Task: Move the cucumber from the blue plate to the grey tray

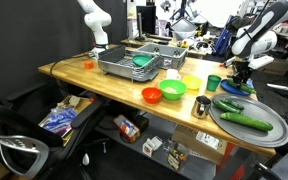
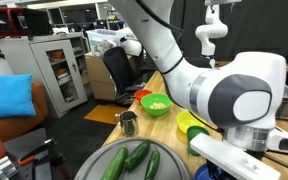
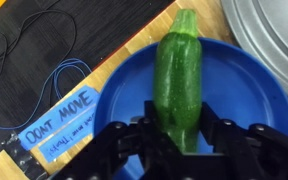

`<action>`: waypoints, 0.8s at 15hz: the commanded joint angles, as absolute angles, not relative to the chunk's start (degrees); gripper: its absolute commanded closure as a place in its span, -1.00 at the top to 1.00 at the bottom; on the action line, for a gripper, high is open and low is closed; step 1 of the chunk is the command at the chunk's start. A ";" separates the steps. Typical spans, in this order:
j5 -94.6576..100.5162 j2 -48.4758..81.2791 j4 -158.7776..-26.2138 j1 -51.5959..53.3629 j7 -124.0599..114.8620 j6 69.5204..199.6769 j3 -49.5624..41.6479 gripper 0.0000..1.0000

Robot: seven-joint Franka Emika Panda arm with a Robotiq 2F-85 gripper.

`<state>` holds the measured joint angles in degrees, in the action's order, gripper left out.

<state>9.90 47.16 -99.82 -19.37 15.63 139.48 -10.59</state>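
Note:
In the wrist view the plump green cucumber (image 3: 179, 70) lies on the blue plate (image 3: 239, 95). My gripper (image 3: 176, 125) is down over its near end, with a finger pressed against each side, so it looks shut on the cucumber. The cucumber still rests on the plate. The grey tray's rim (image 3: 269, 40) shows just beyond the plate. In an exterior view the gripper (image 1: 240, 70) is low over the blue plate (image 1: 236, 89), next to the grey tray (image 1: 274, 131). The tray holds cucumbers (image 1: 247, 120), which also show in an exterior view (image 2: 136, 156).
A grey dish rack (image 1: 132, 65), red bowl (image 1: 151, 95), green bowl (image 1: 172, 91), metal cup (image 1: 202, 105), green cup (image 1: 214, 82) and yellow bowl (image 1: 191, 81) stand on the wooden table. A blue "DONT MOVE" tape label (image 3: 59, 120) lies beside the plate.

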 commanded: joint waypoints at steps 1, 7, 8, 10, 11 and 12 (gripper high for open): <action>8.44 48.29 -98.36 -20.97 17.43 138.22 -9.30 -0.58; 7.54 45.63 -100.88 -22.67 19.56 138.28 -9.16 -0.58; 7.38 44.59 -101.95 -23.25 20.79 138.64 -9.01 -0.58; 7.11 42.50 -104.27 -24.43 23.26 139.87 -8.54 -0.58; 6.99 41.45 -105.37 -24.86 24.40 140.53 -8.33 -0.58; 6.78 40.02 -106.85 -25.27 25.64 141.14 -7.94 -0.58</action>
